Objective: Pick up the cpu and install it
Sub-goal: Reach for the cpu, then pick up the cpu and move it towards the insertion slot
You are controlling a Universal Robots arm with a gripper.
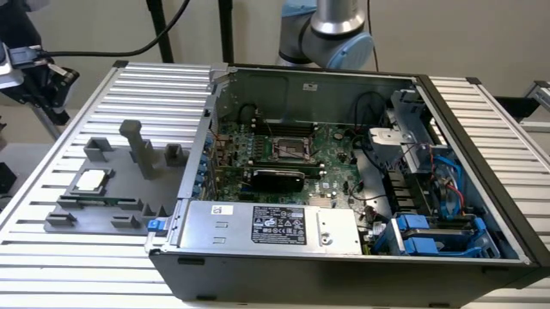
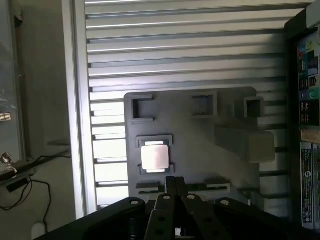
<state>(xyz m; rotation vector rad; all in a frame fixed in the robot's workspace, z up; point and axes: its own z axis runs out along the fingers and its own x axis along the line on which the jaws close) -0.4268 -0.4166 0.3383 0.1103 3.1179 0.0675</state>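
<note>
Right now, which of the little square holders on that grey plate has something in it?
The one holding the cpu, a pale silver square chip lying in its frame on the grey plate. The other square holders are hollow.

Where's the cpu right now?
The cpu lies in a square nest on the grey tray, at the exterior view's left, outside the open computer case.

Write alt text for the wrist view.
The shut gripper hangs above a grey fixture plate, holding nothing, close to the cpu, which sits in its square holder. The plate lies on a slatted metal table, beside the computer case.
</note>
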